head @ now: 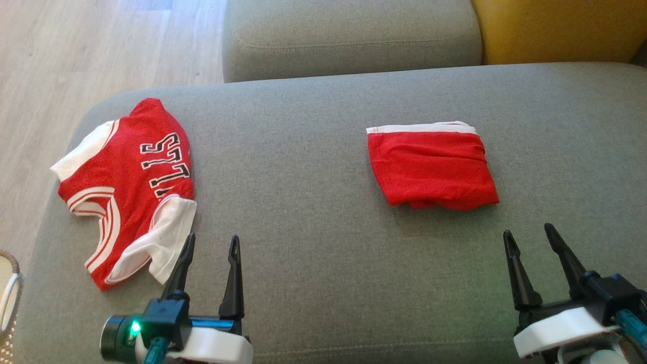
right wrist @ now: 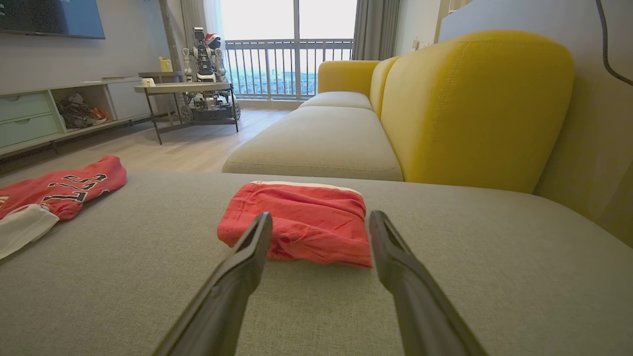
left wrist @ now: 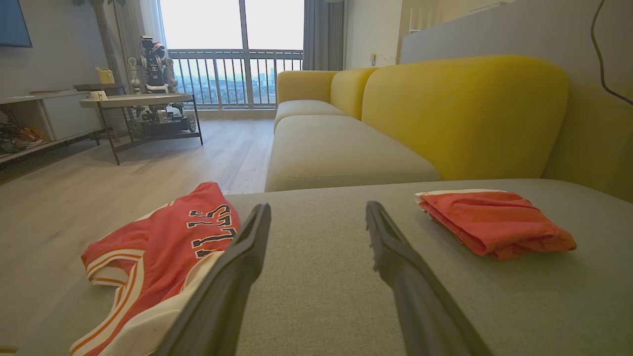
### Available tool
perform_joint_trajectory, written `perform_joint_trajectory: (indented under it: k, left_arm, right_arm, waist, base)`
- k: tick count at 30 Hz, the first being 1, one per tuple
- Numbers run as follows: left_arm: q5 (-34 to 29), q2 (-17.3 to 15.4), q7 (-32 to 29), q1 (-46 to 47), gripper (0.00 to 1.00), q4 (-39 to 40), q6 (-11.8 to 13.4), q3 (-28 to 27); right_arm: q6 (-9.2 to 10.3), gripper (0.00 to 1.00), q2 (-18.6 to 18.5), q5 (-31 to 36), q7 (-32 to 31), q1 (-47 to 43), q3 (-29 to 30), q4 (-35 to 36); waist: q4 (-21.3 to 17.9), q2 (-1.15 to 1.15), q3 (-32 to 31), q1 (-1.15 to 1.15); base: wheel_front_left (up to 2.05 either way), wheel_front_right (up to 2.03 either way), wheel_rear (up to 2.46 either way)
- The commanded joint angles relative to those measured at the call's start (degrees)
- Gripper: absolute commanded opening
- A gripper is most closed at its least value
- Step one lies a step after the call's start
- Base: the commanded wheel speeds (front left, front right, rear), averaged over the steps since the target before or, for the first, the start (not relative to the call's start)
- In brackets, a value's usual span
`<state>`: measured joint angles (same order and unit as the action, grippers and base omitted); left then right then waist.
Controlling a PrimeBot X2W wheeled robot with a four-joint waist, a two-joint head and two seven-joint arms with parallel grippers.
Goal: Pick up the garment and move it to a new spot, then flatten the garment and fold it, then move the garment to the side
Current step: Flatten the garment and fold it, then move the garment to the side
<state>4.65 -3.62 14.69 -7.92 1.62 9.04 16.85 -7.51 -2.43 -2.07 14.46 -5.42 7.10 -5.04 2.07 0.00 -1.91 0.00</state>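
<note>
Nearest, the left gripper (head: 212, 236) and right gripper (head: 527, 230) are hovering released, jaws wide, holding nothing; at the left one's ten o'clock the jersey (head: 129, 182) is lying rumpled, apparently awaiting pickup, flattening and folding; at the right one's eleven o'clock a red garment (head: 432, 167) is sitting folded square on the coarse grey cushion (head: 313, 212).

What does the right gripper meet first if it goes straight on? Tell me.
Probably the folded red garment, dead ahead of the right gripper on the grey cushion; whether it would skim over is unclear.
</note>
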Motion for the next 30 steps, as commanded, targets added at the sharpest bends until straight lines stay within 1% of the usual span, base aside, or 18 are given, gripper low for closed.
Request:
perform_joint_trajectory:
  k: [1,9,14,16,18,22,27,30]
  left_arm:
    - [0.08,0.45,0.3,1.98,1.0,1.67,-0.09,-2.19]
    - [0.14,0.58,0.3,2.65,1.0,1.35,-0.58,-1.76]
    - [0.24,0.65,0.3,3.26,1.0,1.43,-0.86,-1.02]
    - [0.27,0.67,0.3,3.84,1.0,1.62,-1.0,-0.7]
    - [0.28,0.69,0.3,4.61,1.0,1.77,-1.23,-0.34]
    - [0.21,0.71,0.31,6.45,1.0,1.89,-1.88,0.8]
    - [0.63,0.73,0.31,8.55,1.0,2.22,-1.92,2.12]
    - [0.94,0.73,0.31,9.84,1.0,2.65,-1.8,2.82]
  right_arm:
    - [0.02,1.0,-0.45,-0.05,0.53,1.01,-1.45,1.8]
    - [0.02,1.0,-0.45,-1.3,0.53,2.27,-1.55,-0.16]
    - [0.02,1.0,-0.45,-3.45,0.46,6.45,-1.1,-5.16]
    - [0.02,1.0,-1.12,-5.06,-0.76,9.52,-0.6,-7.47]
    - [0.02,1.0,-2.13,-8.16,-2.89,13.18,0.79,-9.96]
    - [0.02,1.0,-5.42,-14.14,-9.26,19.97,3.93,-14.99]
    - [0.02,1.0,-9.31,-17.89,-15.35,26.77,6.91,-19.88]
    - [0.02,1.0,-11.09,-19.69,-19.02,30.12,6.89,-22.63]
  waist:
    - [0.13,0.0,0.15,0.0]
    - [1.47,0.0,1.09,0.0]
    - [2.95,0.0,2.77,0.0]
    - [3.6,0.0,4.07,0.0]
    - [4.28,0.0,5.52,0.0]
    - [5.96,0.0,8.45,0.0]
    - [7.8,0.0,11.95,0.0]
    - [8.63,0.0,14.24,0.0]
  base:
    - [0.0,0.0,0.0]
    - [0.0,0.0,0.0]
    - [0.0,0.0,0.0]
    - [0.0,0.0,0.0]
    - [0.0,0.0,0.0]
    - [0.0,0.0,0.0]
    - [0.0,0.0,0.0]
    - [0.0,0.0,0.0]
